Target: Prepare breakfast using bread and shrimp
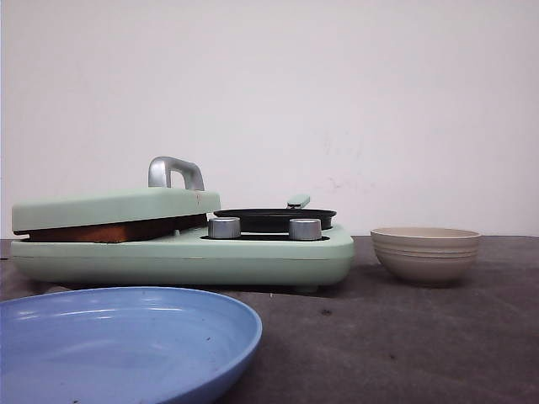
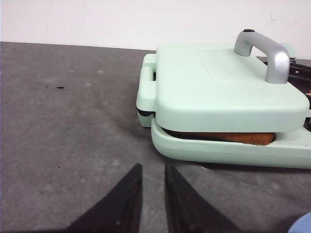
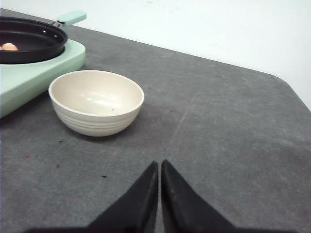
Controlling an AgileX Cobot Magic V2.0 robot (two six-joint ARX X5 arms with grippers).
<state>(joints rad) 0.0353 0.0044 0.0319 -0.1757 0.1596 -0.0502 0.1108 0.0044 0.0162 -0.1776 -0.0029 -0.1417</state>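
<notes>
The bread lies inside the mint-green sandwich press, under its lowered lid. Only a golden-brown crust edge of the bread shows in the slot. A pinkish-orange piece, which looks like shrimp, lies in the black pan on the same appliance. My left gripper hovers over the grey mat just in front of the press, its jaws slightly apart and holding nothing. My right gripper is shut and empty above the mat, near the beige bowl. Neither gripper shows in the front view.
A blue plate sits at the front left of the table. The beige bowl stands right of the appliance. The lid carries a silver handle, and two metal knobs face forward. A white wall is behind the table.
</notes>
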